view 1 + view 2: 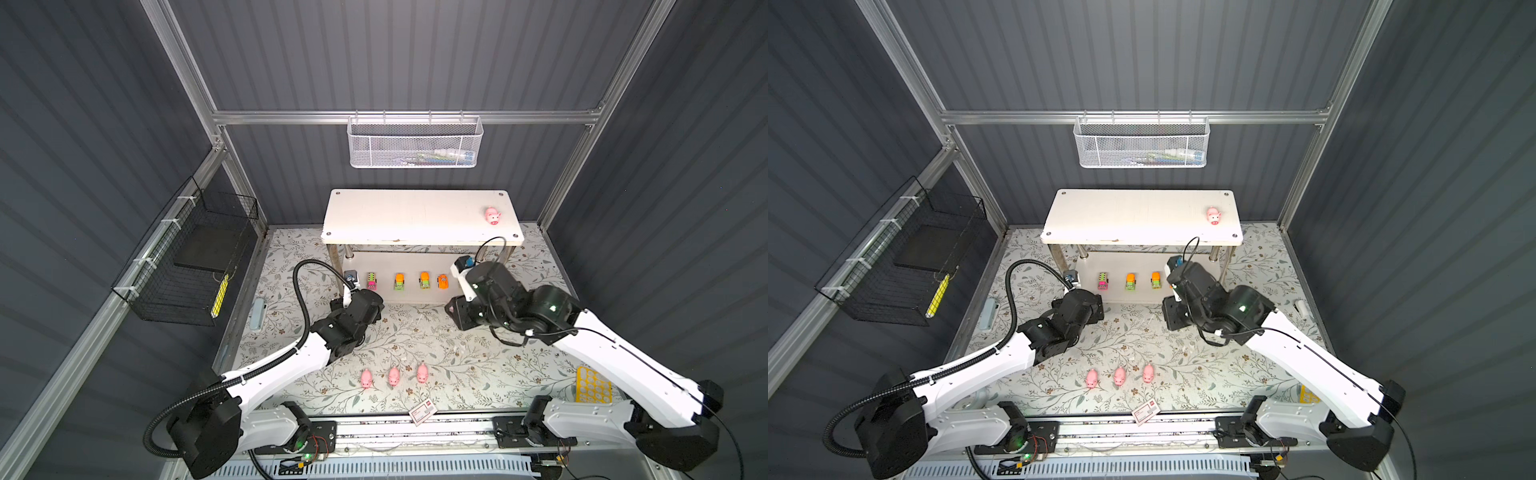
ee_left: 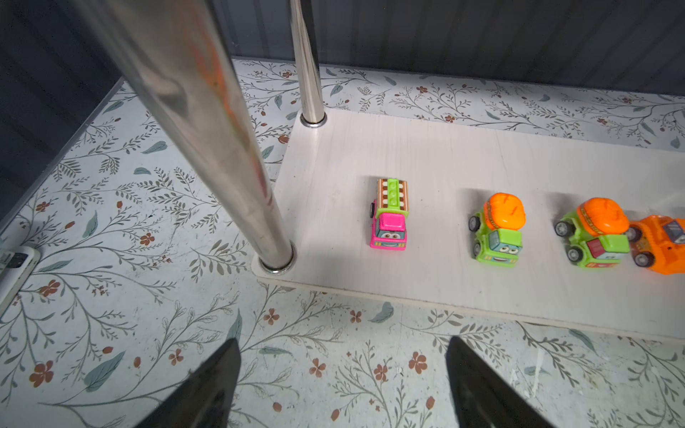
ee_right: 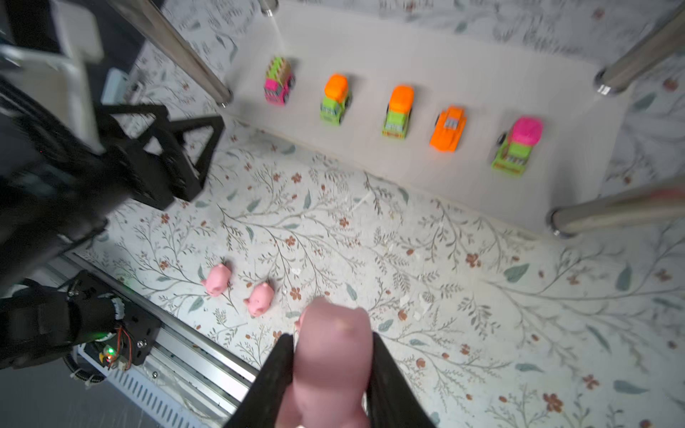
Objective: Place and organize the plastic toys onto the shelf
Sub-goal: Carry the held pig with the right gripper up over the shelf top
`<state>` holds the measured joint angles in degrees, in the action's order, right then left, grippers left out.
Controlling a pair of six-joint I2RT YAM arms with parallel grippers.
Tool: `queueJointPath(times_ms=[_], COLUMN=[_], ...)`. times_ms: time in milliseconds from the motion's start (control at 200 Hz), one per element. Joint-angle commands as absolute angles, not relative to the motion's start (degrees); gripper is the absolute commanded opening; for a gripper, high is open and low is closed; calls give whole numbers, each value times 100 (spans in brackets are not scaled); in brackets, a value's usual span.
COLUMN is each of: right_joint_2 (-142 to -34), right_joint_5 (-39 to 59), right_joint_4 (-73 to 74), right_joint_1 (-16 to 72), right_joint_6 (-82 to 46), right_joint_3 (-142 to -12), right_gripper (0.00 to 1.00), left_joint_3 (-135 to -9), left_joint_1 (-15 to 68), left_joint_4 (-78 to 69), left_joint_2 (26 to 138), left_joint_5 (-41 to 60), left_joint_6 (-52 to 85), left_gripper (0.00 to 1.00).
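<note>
Counting five cars (image 3: 398,111) parked in a row along the lower board of the shelf (image 3: 407,55), so judging the car half of the job as done. Finding one pig (image 1: 492,216) on the top board, near its right end. Gripping a second pig (image 3: 333,370) between the closed fingers of the right tool (image 3: 331,338), apparently lifted, in front of the shelf and probably bound for the top board. Leaving three pigs (image 1: 393,376) side by side on the tabletop (image 1: 457,365) near its front edge, well apart from the shelf. Showing the left tool (image 2: 343,344) spread apart and empty, just beside the shelf's front left post (image 2: 222,148). Judging six of ten toys placed, four pigs to go, the gripped one included.
</note>
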<state>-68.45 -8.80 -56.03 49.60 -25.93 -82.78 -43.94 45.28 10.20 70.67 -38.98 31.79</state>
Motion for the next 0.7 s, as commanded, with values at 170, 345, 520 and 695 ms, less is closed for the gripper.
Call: queueJointPath(times_ms=[170, 345, 520, 695], right_joint_2=[-7615, -8080, -8421, -8919], right_joint_5=[-1528, -1592, -1276, -1182], right_joint_4=[-6403, -6142, -5743, -5649], right_joint_1=[4655, 4078, 3351, 2982], right_joint_6=[-1538, -1079, -910, -764], right_joint_3=[-10434, -11268, -11599, -11946], right_gripper=[34, 34, 35, 36], left_joint_3=[-4275, -4255, -4185, -4138], left_joint_1=[4447, 4418, 4404, 4395], left_joint_4=[840, 776, 745, 734], left_joint_2=[7203, 7199, 7174, 7172], left_joint_5=[-3788, -3674, -3612, -3540], left_joint_6=[3255, 3249, 3261, 3281], left_gripper=[87, 87, 87, 87])
